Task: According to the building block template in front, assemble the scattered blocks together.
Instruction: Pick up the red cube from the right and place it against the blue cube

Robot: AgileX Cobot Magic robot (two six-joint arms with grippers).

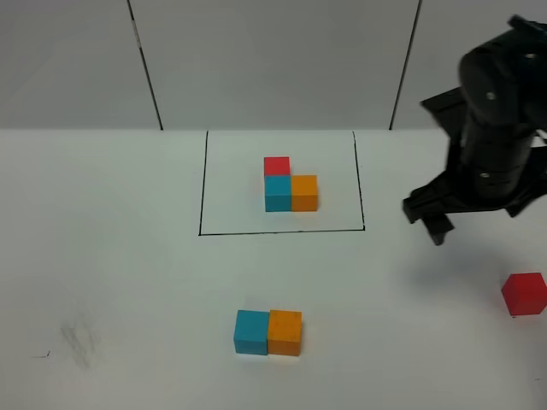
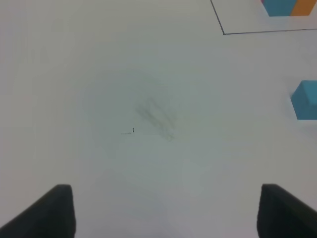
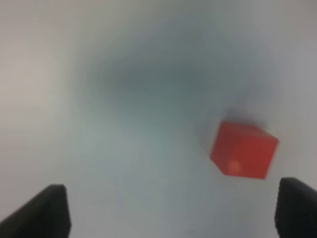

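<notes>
The building block template sits inside a black drawn frame (image 1: 202, 184): a red cube (image 1: 276, 165) behind a cyan cube (image 1: 277, 194), with an orange cube (image 1: 304, 193) to its right. The scattered cyan block (image 1: 251, 332) and orange block (image 1: 285, 333) touch side by side near the front. The scattered red block (image 1: 523, 293) lies alone at the right edge and also shows in the right wrist view (image 3: 243, 149). My right gripper (image 1: 427, 220) hovers open and empty above the table, left of and behind the red block. My left gripper (image 2: 168, 213) is open and empty over bare table.
A faint grey smudge (image 1: 79, 340) marks the table at the front left, also visible in the left wrist view (image 2: 156, 115). The left wrist view shows the frame corner (image 2: 224, 33) and the loose cyan block (image 2: 304, 100) at its side. A white panelled wall stands behind the table.
</notes>
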